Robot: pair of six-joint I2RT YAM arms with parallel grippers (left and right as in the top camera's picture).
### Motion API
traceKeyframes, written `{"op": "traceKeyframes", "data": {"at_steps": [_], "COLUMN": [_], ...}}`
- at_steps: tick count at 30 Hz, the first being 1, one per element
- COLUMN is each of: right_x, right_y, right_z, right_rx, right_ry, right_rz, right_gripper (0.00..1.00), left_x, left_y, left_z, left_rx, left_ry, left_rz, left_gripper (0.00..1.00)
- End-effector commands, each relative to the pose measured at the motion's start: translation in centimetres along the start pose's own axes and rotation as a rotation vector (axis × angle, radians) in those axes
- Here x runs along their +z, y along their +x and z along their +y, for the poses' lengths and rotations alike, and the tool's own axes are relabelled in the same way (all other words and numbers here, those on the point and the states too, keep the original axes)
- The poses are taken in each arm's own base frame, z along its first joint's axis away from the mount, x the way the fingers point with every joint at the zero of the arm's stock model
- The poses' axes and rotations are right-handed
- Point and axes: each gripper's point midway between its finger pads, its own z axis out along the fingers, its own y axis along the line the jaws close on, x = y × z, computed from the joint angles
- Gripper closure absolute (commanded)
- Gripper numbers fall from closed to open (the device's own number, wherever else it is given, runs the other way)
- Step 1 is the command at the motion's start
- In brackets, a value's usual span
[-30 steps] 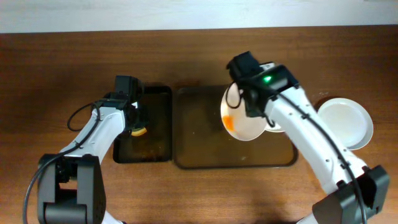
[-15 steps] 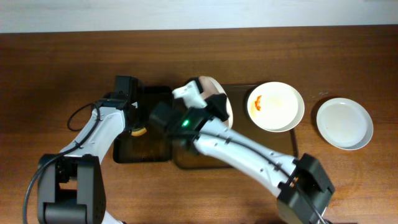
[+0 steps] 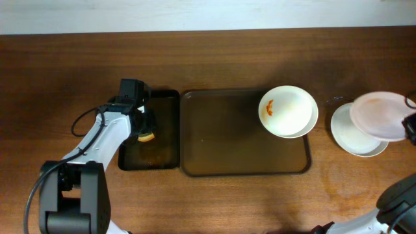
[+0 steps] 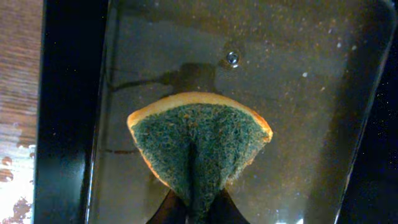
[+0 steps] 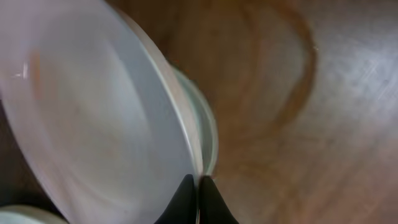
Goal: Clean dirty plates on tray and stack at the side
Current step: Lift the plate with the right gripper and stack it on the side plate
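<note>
At the table's right side, your right gripper (image 5: pixel 198 186) pinches an orange-stained plate (image 3: pixel 382 116) over the side plate (image 3: pixel 350 135), one orange-stained plate (image 3: pixel 286 110) remains on the tray (image 3: pixel 221 156), and your left gripper (image 4: pixel 191 210) clamps the sponge (image 4: pixel 199 146).

Loads of room over the big tray (image 3: pixel 214 149), left and near side; only the dirty plate (image 3: pixel 288 111) blocks its far right corner.
</note>
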Motion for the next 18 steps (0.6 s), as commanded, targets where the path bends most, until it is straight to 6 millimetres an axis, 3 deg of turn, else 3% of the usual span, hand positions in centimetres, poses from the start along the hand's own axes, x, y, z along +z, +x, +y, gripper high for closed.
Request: {"op": "traceKeyframes", "data": {"at_steps": [1, 4, 5, 6, 7, 8, 10, 12, 13, 15, 17, 18], "right_x": [2.9, 4.7, 4.6, 4.4, 3.8, 3.1, 1.3, 0.7, 0.7, 1.0, 2.6, 3.9], "right_y": [1.9, 3.6, 4.0, 4.5, 5.1, 5.4, 6.8, 8.8, 10.0, 12.3, 12.9, 13.5], "right_z": [-0.2, 1.4, 2.5, 3.6, 4.9, 6.0, 9.3, 12.3, 13.7, 17.1, 18.1, 18.8], "right_rx": [-0.01, -0.067, -0.092, -0.158, -0.213, -0.285, -0.477, -0.589, -0.666, -0.882, -0.941, -0.96], "right_ry": [-0.022, -0.032, -0.047, -0.077, -0.098, -0.107, -0.131, -0.161, -0.175, -0.215, -0.152, -0.151], "right_rz": [0.034, 0.05, 0.053, 0.064, 0.08, 0.08, 0.079, 0.08, 0.078, 0.046, 0.024, 0.037], "right_gripper": [0.96, 0.95, 0.85, 0.53, 0.39, 0.35, 0.34, 0.25, 0.27, 0.41, 0.46, 0.46], "left_x": [-0.3, -0.3, -0.3, -0.3, -0.3, -0.3, -0.3, -0.3, -0.3, -0.3, -0.3, -0.3], "left_y": [-0.3, -0.3, -0.3, -0.3, -0.3, -0.3, -0.3, -0.3, -0.2, -0.2, -0.2, -0.2], "left_z": [-0.3, -0.2, -0.3, -0.3, -0.3, -0.3, -0.3, -0.2, -0.2, -0.2, -0.2, -0.2], "left_rx": [-0.001, -0.001, -0.001, -0.001, -0.001, -0.001, -0.001, -0.001, 0.0, 0.0, 0.0, 0.0], "left_ry": [0.017, 0.016, 0.017, 0.017, 0.017, 0.017, 0.017, 0.017, 0.016, 0.016, 0.016, 0.016], "left_rz": [-0.012, -0.011, -0.011, -0.011, -0.011, -0.011, -0.01, -0.009, -0.007, -0.006, -0.006, -0.007], "left_gripper": [0.97, 0.98, 0.98, 0.95, 0.9, 0.89, 0.89, 0.89, 0.89, 0.89, 0.88, 0.81]}}
